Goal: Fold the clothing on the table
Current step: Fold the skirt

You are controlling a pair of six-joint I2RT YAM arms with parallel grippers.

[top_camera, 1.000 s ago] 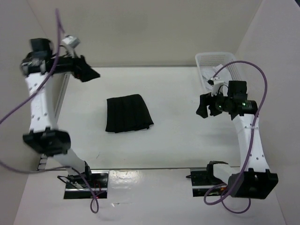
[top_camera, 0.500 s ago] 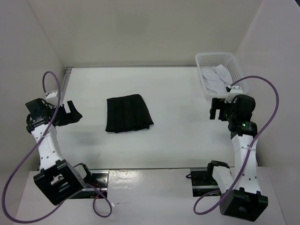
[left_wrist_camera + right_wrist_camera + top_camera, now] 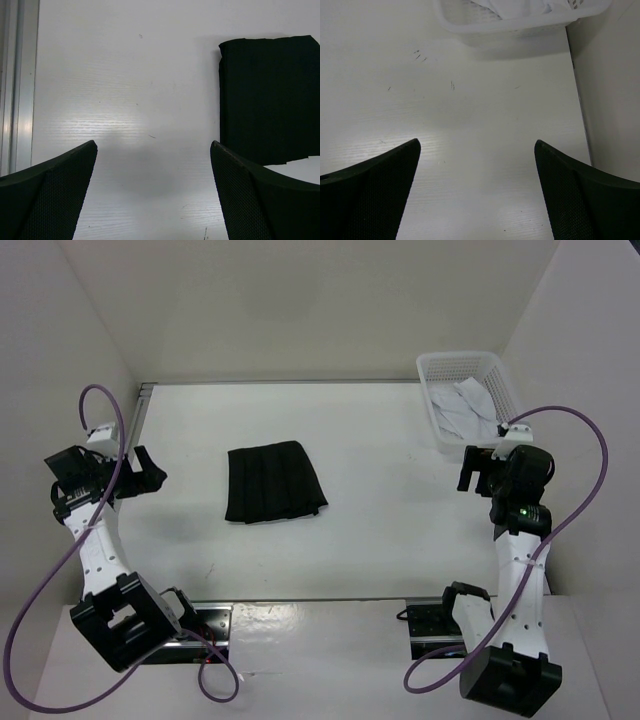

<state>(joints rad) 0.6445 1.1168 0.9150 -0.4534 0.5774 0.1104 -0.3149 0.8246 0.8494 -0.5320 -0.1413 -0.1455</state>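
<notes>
Skirt (image 3: 273,483) (black, pleated), lying flat, left of centre on white table (image 3: 400,530)

I see the black pleated skirt (image 3: 274,482) lying flat, folded into a compact near-rectangle, on the glossy white table (image 3: 400,530). It sits left of the table's middle, its edges roughly square with the table's.

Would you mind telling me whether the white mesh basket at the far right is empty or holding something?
Holding something: crumpled white material lies inside the basket. I cannot tell exactly what it is.
</notes>
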